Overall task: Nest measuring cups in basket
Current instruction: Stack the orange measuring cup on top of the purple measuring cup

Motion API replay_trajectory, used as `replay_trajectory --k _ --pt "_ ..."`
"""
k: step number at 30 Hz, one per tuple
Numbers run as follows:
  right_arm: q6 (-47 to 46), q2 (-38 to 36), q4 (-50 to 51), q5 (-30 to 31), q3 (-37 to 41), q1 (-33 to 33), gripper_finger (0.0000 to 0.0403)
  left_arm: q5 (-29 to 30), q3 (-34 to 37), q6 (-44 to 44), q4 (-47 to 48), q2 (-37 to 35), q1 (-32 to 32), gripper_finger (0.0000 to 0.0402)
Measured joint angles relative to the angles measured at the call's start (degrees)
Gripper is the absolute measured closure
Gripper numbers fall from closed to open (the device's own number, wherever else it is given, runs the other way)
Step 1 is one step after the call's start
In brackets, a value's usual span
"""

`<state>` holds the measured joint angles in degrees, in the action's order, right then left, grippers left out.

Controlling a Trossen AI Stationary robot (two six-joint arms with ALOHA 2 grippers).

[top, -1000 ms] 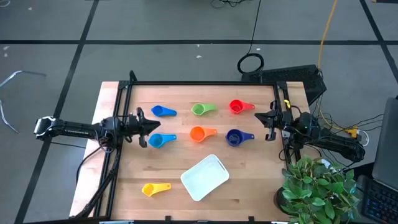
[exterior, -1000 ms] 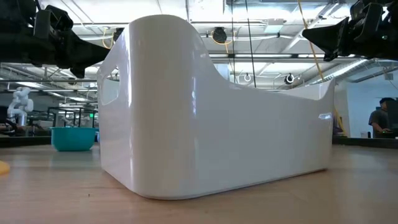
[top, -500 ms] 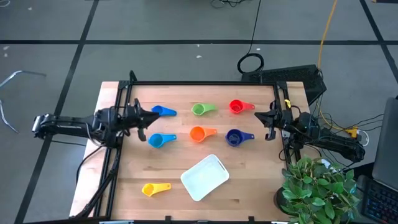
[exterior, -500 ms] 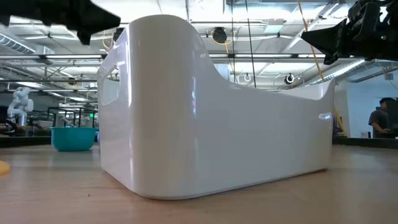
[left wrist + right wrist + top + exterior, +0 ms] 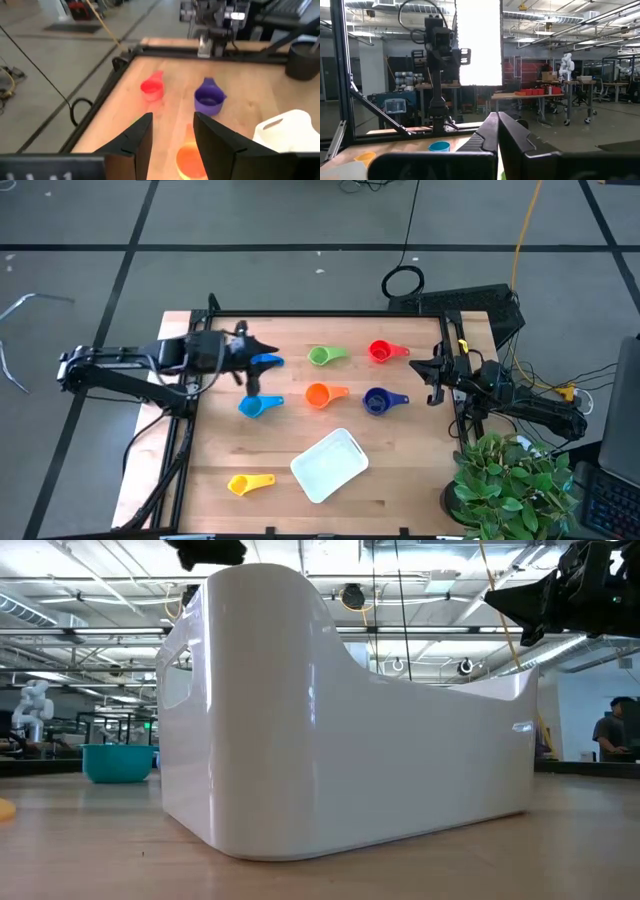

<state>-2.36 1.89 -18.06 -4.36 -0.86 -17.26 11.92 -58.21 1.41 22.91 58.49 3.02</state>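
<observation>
L arm reaches in from the left edge of the table, forearm about horizontal, wrist bent toward the far side. Left claw hangs above the table w/ its two dark fingers apart, a clear gap between them, nothing held. R arm waits at the right edge of the table, pointing inward. Right claw is above the table edge, fingers pressed together, no gap, nothing between them.

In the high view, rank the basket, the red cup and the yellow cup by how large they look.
1. basket, clearly largest.
2. yellow cup and red cup: they look alike in size, so I would not rank one above the other.
</observation>
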Motion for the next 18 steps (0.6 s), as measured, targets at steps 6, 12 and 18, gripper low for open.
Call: replay_trajectory --k 6,12,18 --pt "0.00 0.00 0.00 -0.09 0.00 0.00 0.0403 -1.10 -10.67 1.15 10.39 10.36 2.49 0.0251" --pt "-0.01 0.00 0.20 -0.02 0.01 0.00 0.0403 -10.76 -16.35 1.55 15.27 21.18 6.27 0.0251" --pt "-1.51 0.02 1.10 0.03 0.00 0.00 0.0403 -13.42 -16.40 1.04 14.77 29.97 7.52 0.0251"
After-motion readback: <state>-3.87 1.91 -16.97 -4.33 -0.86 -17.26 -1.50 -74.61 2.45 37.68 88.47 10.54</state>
